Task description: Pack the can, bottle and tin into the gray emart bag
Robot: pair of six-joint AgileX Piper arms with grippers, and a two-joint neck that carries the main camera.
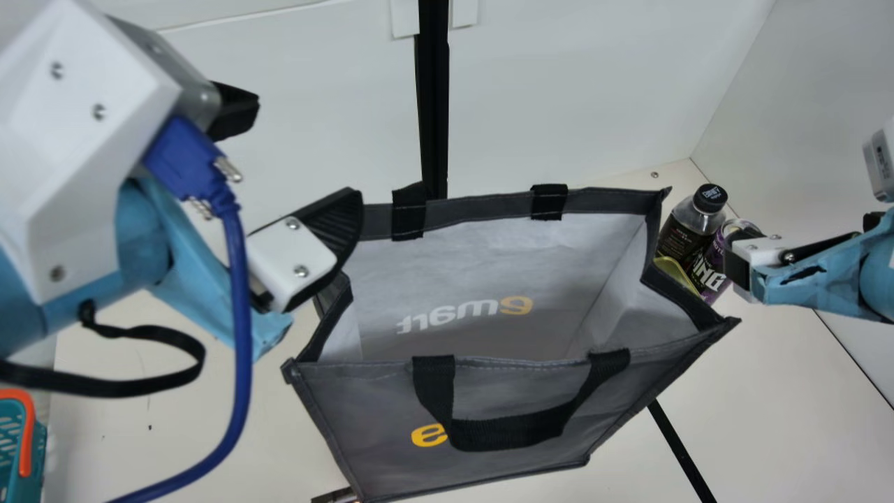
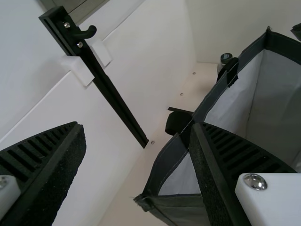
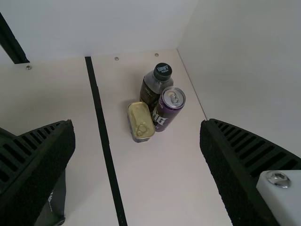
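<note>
Gray emart bag point(image 1: 489, 412) kinda hides the tin point(image 1: 672, 271) at its 2 o'clock in main view; right wrist view's got its whole lid. Left gripper point(image 1: 307, 150), right gripper point(image 1: 751, 265): both spread.

L gripper point(image 1: 309, 154) tilted, fingers wide apart, R gripper point(image 1: 803, 241) w/ fingers apart too

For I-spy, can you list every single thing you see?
bag: 1, gray, middle of table
bottle: 1, dark, right of bag
can: 1, purple, beside bottle
tin: 1, gold, beside bottle
basket: 1, teal and orange, left edge
walls: 2, white, back and right
pole: 1, black, back wall
strip: 1, black, on table
table: 1, cream, under bag
cable: 1, blue, left arm
arms: 2, blue and white, either side
left gripper: 1, black, open, bag's left rim
right gripper: 1, black, open, right of bag
</note>
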